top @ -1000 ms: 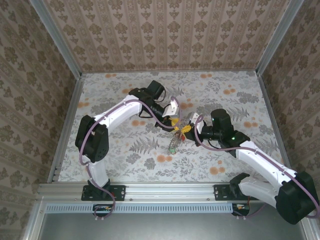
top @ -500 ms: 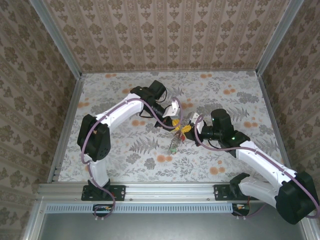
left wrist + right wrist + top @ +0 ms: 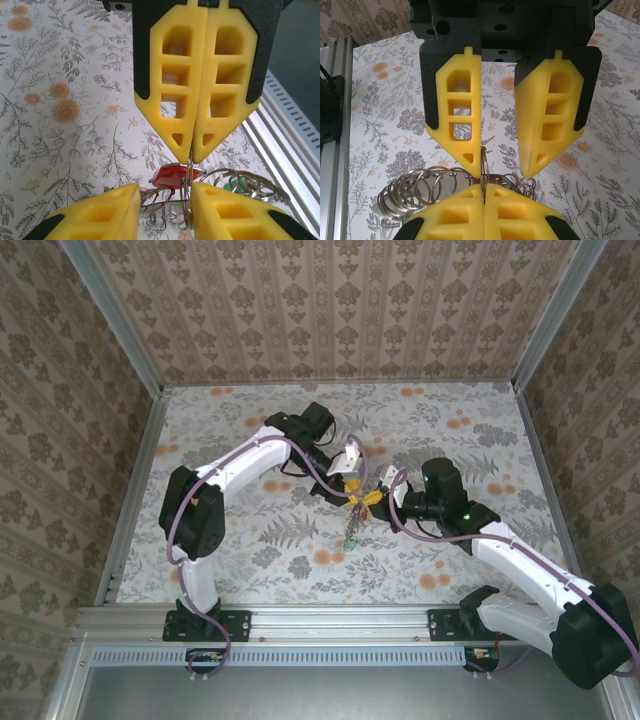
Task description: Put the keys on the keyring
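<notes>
The left tool (image 3: 352, 483) and right tool (image 3: 373, 498) crowd tip to tip over the middle of the surface (image 3: 240, 540), with the keyring (image 3: 425, 190) coils bunched beneath. Open room lies around them, bounded by papered walls (image 3: 330, 310) and the near rail (image 3: 330, 618).

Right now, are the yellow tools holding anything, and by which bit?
The right tool pinches one thin wire loop of the silvery metal keyring between its fingertips. The left tool is open around that loop, gripping nothing.

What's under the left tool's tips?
The keyring wire pinched in the right tool, then a red key head and a green key head. The right tool covers the rest.
</notes>
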{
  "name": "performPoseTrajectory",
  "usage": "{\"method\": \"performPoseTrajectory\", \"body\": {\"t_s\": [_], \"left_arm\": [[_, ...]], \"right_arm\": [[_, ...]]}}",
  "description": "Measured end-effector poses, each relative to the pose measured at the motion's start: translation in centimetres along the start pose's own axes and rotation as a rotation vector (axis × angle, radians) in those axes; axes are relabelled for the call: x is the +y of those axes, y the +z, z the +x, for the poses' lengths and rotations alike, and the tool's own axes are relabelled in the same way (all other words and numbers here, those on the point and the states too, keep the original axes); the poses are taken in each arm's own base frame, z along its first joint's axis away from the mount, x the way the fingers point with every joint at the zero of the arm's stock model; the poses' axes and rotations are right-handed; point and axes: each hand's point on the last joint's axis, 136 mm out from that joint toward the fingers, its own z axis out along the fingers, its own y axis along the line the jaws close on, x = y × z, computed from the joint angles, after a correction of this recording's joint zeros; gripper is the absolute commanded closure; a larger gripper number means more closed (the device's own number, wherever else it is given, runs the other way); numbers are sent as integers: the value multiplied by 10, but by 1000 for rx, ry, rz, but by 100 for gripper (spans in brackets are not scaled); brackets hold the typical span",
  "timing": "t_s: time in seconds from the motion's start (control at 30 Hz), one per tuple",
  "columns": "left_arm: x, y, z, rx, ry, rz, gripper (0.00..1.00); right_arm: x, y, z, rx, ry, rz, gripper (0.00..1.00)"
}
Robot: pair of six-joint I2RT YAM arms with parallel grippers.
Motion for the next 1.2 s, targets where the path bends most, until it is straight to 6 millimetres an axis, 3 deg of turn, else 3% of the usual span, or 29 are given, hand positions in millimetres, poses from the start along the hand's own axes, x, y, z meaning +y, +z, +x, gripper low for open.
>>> {"method": "performPoseTrajectory", "body": {"t_s": [0.3, 0.5, 0.83, 1.2], "left_arm": [[-3, 1, 3, 33, 0, 6, 100], [0, 2, 3, 22, 23, -3, 100], [0, 1, 0, -140, 60, -104, 100], [14, 3, -6, -247, 37, -152, 100]], "right_arm": [[-1, 0, 0, 2, -8, 6, 100], [-4, 0, 1, 7, -10, 23, 100], [-10, -2, 3, -8, 55, 52, 100], [-24, -6, 4, -48, 121, 112, 100]]}}
